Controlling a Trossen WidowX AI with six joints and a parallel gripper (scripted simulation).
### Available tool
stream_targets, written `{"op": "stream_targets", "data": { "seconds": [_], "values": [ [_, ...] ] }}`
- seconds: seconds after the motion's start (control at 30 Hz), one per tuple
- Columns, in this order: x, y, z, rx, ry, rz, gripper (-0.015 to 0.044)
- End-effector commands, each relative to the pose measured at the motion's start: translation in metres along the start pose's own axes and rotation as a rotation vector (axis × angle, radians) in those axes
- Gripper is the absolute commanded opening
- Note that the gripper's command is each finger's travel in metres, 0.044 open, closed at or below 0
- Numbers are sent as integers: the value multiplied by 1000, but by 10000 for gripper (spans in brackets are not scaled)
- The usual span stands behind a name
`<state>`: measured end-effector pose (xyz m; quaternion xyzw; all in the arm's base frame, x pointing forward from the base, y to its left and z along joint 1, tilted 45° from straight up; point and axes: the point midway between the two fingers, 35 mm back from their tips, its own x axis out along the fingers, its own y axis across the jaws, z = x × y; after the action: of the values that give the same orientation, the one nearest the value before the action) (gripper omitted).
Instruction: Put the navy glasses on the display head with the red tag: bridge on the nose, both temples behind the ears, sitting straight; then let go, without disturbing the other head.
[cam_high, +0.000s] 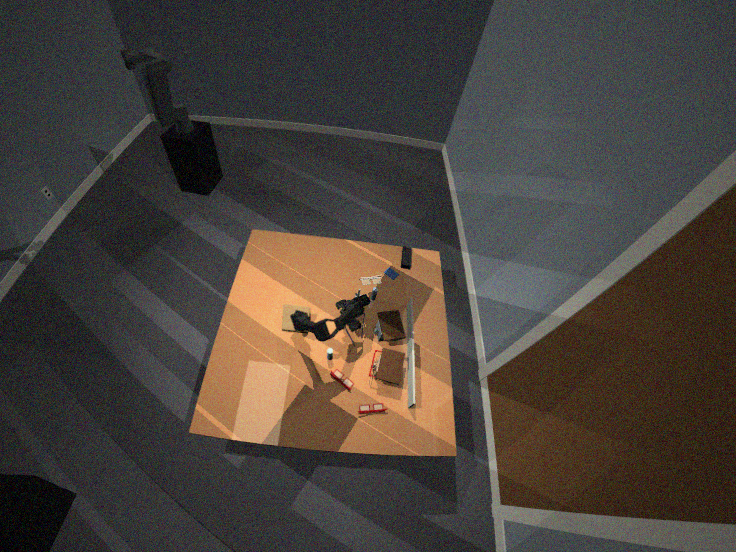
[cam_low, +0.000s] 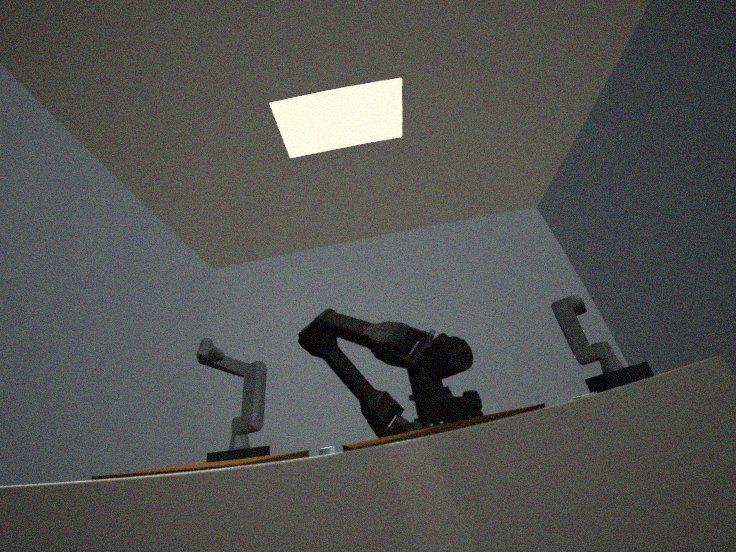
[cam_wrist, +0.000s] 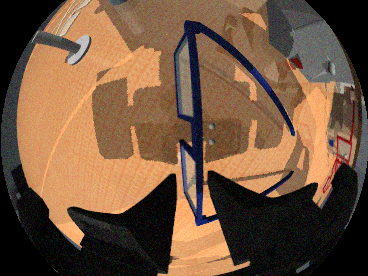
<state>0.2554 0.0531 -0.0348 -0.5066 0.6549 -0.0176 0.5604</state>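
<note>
In the top view the black arm (cam_high: 328, 330) (cam_low: 350, 371) reaches rightward from its base, bent at the elbow, its wrist pitched down toward the tabletop (cam_high: 267, 285). The gripper's (cam_high: 351, 312) (cam_low: 405, 424) (cam_wrist: 192, 173) fingers stand slightly apart, clamped on nothing, with the navy glasses' (cam_wrist: 197, 107) front frame between them, short of both display heads (cam_high: 390, 325) (cam_high: 390, 365).
</note>
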Motion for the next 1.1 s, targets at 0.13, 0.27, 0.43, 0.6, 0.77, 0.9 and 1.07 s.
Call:
{"op": "stream_targets", "data": {
  "seconds": [0.13,0.27,0.43,0.6,0.77,0.9,1.07],
  "values": [
    [1,-2,-1,-2,2,0,94],
    [1,-2,-1,-2,2,0,67],
    [1,-2,-1,-2,2,0,34],
    [1,-2,-1,-2,2,0,0],
    [1,-2,-1,-2,2,0,0],
    [-9,-2,1,-3,0,1,0],
    [-38,-1,4,-5,-3,4,0]
  ]
}}
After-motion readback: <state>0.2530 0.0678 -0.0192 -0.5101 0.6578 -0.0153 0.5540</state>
